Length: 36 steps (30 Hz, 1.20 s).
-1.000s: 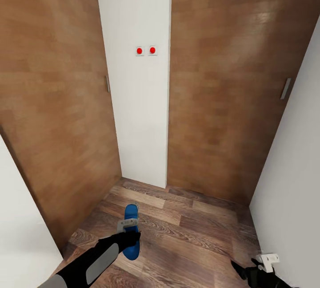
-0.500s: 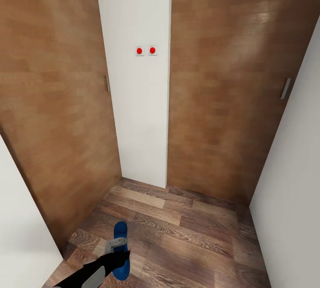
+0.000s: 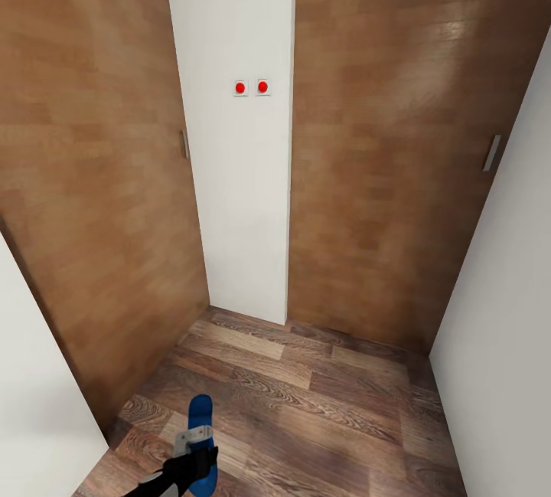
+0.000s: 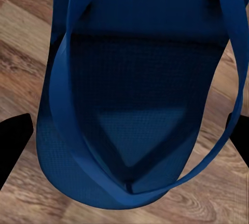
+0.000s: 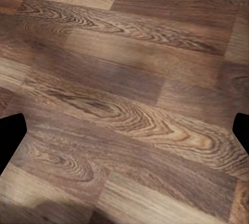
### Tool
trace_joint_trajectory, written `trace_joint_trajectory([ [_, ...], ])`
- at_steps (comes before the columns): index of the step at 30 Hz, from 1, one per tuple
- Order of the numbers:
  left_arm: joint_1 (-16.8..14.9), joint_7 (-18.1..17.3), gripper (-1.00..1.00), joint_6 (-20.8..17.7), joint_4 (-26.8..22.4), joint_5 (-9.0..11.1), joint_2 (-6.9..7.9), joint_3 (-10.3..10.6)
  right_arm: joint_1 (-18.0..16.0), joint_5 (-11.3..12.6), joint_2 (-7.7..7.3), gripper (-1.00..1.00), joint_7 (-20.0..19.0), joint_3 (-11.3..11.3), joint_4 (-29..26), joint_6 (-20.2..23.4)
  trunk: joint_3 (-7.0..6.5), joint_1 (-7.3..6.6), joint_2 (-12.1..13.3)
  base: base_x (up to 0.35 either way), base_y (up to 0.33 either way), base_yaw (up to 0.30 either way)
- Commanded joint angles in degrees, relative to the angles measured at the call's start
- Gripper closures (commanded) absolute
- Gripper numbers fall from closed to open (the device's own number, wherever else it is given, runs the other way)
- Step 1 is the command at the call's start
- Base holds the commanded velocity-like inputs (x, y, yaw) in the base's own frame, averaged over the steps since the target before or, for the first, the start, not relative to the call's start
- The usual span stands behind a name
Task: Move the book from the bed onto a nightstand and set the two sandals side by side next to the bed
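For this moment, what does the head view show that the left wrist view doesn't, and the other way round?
Head view alone: two wooden doors, a white wall strip carrying two red buttons, and the left arm carrying the sandal low at the frame's bottom edge. Left wrist view alone: the sandal's strap and textured footbed close up, with the dark fingers at either side of it. Both share the blue sandal and the wood-plank floor.

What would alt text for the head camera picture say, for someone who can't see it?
The left hand holds a blue sandal low over a wood-plank floor, in a narrow corner. Ahead, a white wall strip with two red buttons stands between two brown wooden doors.
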<state>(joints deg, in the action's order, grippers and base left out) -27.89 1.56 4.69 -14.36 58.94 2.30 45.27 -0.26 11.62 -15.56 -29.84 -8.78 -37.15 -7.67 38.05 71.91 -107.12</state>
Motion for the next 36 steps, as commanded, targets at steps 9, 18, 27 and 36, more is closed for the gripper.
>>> trace_joint_trajectory([
  [9,0.05,0.2,1.0,0.15,0.03,0.47,-0.28,0.46,-0.04,0.4,0.0,-1.0,-0.35,-0.1,0.05,0.02,-1.02,-1.32,2.38,0.0,0.0,0.0],
  [18,0.11,0.2,1.0,0.08,0.03,0.47,-0.61,0.44,-0.04,0.33,0.15,-1.0,-0.31,-0.1,0.06,0.02,-2.28,-2.86,5.19,0.0,0.0,0.001],
  [27,0.11,0.25,1.0,0.08,0.03,0.47,-0.63,0.44,-0.01,0.25,0.26,-1.0,-0.3,-0.1,0.04,-0.06,-2.28,-2.86,5.19,0.0,0.0,0.213],
  [36,0.11,0.25,1.0,0.06,0.03,0.47,-0.63,0.44,-0.03,0.24,0.31,-1.0,-0.3,-0.1,0.05,-0.06,-2.28,-2.86,5.19,0.0,0.0,0.248],
])
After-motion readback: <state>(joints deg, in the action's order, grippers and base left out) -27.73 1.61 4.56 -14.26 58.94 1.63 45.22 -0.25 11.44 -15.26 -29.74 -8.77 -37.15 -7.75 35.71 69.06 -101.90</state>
